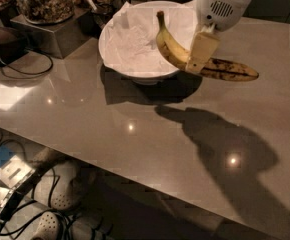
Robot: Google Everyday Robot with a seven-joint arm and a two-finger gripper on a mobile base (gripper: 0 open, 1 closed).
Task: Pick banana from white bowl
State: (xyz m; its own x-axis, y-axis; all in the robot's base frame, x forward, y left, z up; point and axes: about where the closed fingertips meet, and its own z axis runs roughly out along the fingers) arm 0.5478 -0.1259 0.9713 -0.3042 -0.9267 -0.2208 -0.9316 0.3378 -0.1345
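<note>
The yellow banana (175,49) is held in the air at its middle, its dark stem up over the bowl and its brown-streaked end (232,70) sticking out to the right past the rim. My gripper (199,51) comes down from the white wrist at top right and is shut on the banana, a pale finger (200,49) in front of it. The white bowl (135,66) stands on the table at upper centre, lined with crumpled white paper (130,39). The banana is above the bowl's right edge.
Glass jars of nuts (40,1) stand on a metal box (50,34) at the upper left, with a dark cable (20,66) beside them. The grey table (135,134) ends in a front edge running lower left to lower right. Shoes and cables lie on the floor (50,204) below.
</note>
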